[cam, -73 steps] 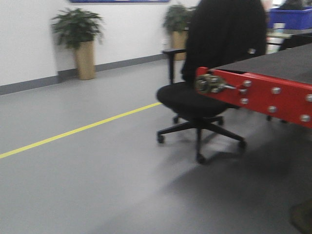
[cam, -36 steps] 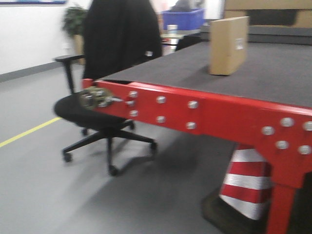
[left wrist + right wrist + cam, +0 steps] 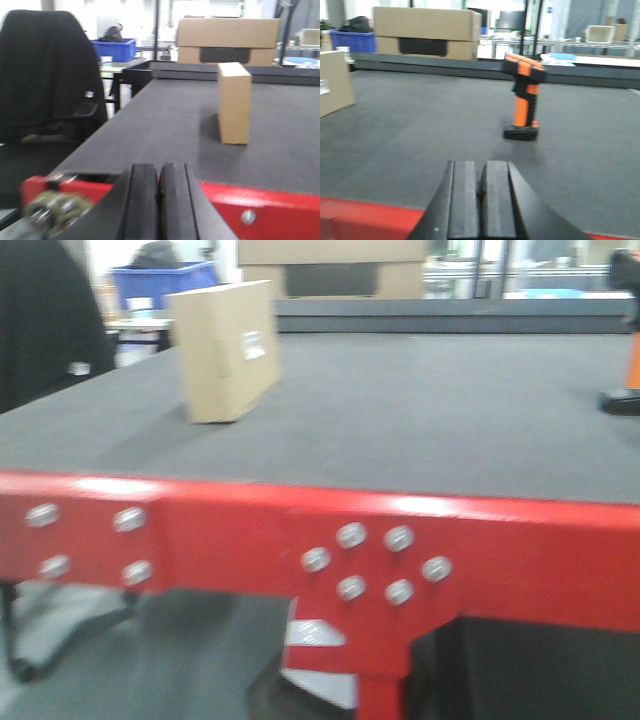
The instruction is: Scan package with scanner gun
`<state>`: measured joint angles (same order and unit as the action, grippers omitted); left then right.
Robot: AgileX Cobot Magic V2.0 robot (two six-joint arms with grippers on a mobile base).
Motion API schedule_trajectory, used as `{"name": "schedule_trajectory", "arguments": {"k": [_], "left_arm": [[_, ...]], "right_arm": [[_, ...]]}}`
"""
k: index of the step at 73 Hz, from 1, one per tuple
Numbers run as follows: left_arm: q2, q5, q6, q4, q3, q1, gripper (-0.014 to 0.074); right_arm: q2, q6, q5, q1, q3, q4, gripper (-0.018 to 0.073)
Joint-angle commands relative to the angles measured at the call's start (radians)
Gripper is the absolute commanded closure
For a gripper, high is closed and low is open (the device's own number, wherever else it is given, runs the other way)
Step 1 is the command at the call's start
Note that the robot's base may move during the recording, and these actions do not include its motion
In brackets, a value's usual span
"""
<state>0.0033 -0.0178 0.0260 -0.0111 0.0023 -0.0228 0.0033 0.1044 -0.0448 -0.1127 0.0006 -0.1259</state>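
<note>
Front-facing view: the red table edge [image 3: 200, 530] runs across the bottom with a striped cone [image 3: 318, 640] under it. The package [image 3: 225, 350] stands upright on the dark top, its white label on the side. The scanner [image 3: 524, 97] stands on its base well apart from it, with big boxes [image 3: 425, 32] at the far edge and a blue bin [image 3: 116, 49] and black chair [image 3: 45, 75] off to the side. The left gripper [image 3: 159, 200] sits low at the near edge facing the package and the right gripper [image 3: 481, 200] faces the scanner, only bare mat between, both with jaws pressed together and holding nothing.
</note>
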Motion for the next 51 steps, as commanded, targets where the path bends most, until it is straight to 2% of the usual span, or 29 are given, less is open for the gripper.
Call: {"name": "schedule_trajectory", "arguments": {"k": [1,51], "left_arm": [[-0.003,0.018,0.001,-0.005,-0.002,-0.002,0.0708],[-0.003,0.018,0.001,-0.005,-0.002,-0.002,0.0708]], "right_arm": [[-0.003,0.003,0.016,-0.004,-0.001,-0.001,0.0713],[-0.003,0.003,0.016,-0.004,-0.001,-0.001,0.0713]]}}
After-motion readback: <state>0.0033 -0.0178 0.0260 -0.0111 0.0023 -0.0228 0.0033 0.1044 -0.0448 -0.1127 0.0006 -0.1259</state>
